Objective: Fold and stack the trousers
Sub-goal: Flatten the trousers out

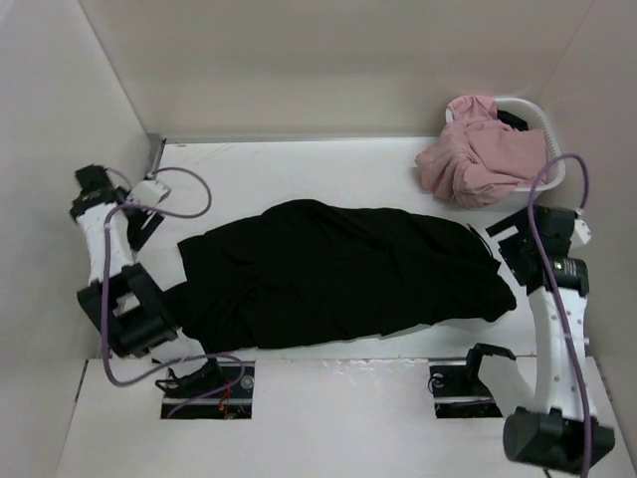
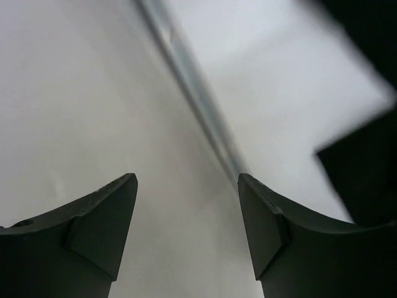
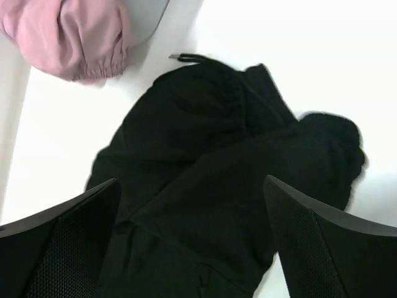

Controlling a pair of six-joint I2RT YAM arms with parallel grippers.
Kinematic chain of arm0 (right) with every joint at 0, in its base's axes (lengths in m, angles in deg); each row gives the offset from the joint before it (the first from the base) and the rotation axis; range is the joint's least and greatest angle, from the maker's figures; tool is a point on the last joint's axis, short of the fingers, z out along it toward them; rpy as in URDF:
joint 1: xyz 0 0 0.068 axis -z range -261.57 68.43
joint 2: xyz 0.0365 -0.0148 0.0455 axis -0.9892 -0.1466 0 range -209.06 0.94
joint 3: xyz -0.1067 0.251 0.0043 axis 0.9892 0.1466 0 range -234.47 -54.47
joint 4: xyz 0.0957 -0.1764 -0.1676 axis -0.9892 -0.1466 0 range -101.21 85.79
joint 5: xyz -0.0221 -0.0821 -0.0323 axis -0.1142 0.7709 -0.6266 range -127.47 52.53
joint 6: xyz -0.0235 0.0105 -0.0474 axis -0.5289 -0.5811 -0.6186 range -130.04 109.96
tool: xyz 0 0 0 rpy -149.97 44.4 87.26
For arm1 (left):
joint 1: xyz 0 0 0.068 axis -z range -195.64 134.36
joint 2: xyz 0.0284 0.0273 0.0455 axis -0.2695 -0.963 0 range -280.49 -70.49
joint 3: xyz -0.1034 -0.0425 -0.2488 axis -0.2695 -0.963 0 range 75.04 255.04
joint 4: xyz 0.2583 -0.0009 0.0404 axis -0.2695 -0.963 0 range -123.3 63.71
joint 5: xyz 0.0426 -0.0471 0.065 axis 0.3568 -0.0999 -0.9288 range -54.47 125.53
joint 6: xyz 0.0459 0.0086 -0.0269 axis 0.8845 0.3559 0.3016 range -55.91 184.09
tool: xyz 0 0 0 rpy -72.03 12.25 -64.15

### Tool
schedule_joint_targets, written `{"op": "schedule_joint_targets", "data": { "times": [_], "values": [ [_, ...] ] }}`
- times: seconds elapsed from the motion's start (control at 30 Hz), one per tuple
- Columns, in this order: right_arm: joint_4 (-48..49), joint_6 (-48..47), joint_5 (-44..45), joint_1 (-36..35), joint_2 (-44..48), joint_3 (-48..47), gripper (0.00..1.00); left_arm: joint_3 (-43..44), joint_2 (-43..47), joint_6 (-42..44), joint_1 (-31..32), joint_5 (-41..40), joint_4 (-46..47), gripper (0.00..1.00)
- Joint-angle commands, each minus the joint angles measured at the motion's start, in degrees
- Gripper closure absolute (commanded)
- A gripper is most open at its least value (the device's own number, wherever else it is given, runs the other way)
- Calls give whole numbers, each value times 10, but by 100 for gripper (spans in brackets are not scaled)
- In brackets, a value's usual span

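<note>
Black soft-cloth trousers (image 1: 338, 274) lie spread lengthwise across the middle of the white table (image 1: 328, 164) in the top view. The left gripper (image 1: 147, 194) sits near their left end and the right gripper (image 1: 503, 237) just beside their right end. A pink garment (image 1: 478, 159) fills a white basket (image 1: 545, 129) at the far right corner.

Left wrist view: the 2 fingers (image 2: 105, 223) stand apart with nothing between them, and black cloth shows at the right edge.

Right wrist view: the 2 fingers (image 3: 68, 242) are spread wide above the bunched trousers, gripping nothing.

Black trousers (image 1: 338, 274) lie spread across the table (image 1: 299, 169), pink garment (image 1: 478, 159) heaped in a basket (image 1: 534, 108).
</note>
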Motion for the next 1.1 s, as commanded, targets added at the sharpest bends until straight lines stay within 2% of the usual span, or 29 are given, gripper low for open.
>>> {"op": "schedule_joint_targets", "data": {
  "times": [0.0, 0.17, 0.33, 0.43, 0.53, 0.57, 0.63, 0.7, 0.73, 0.8, 0.9, 0.93, 0.97, 1.0, 1.07],
  "values": [
    [70, -36, 35, -48, -83, -1, 0, 45, -87, -109, 98, 58, 1, 36],
    [116, -37, 55, -83, -190, -17, 0, 91, -198, -147, 181, 61, 12, 37],
    [136, -42, 48, -85, -262, -21, 0, 119, -283, -177, 193, 22, 49, 37],
    [145, -5, 45, -86, -314, -6, 0, 91, -313, -145, 212, -24, 50, 40],
    [154, 39, 29, -98, -357, -5, 0, 46, -322, -110, 226, -69, 96, 46],
    [160, 50, 30, -104, -369, -5, 0, 39, -321, -104, 230, -75, 106, 52],
    [163, 70, 31, -114, -394, -10, 0, 32, -316, -103, 234, -80, 122, 79],
    [164, 81, 26, -123, -413, -12, 0, 33, -314, -115, 235, -89, 147, 97],
    [166, 86, 23, -128, -420, -11, 3, 33, -309, -121, 234, -99, 165, 100],
    [180, 98, 19, -136, -424, -1, 24, 34, -291, -122, 226, -110, 215, 100],
    [205, 103, 7, -146, -422, 13, 65, 52, -252, -111, 219, -126, 306, 100],
    [204, 104, 7, -150, -422, 14, 83, 62, -239, -105, 218, -130, 334, 100],
    [203, 107, 7, -153, -421, 15, 94, 74, -226, -100, 218, -132, 362, 100],
    [202, 108, 10, -158, -417, 17, 100, 85, -211, -95, 219, -131, 389, 100],
    [202, 103, 18, -170, -400, 24, 100, 97, -175, -87, 221, -125, 440, 100]
  ]
}}
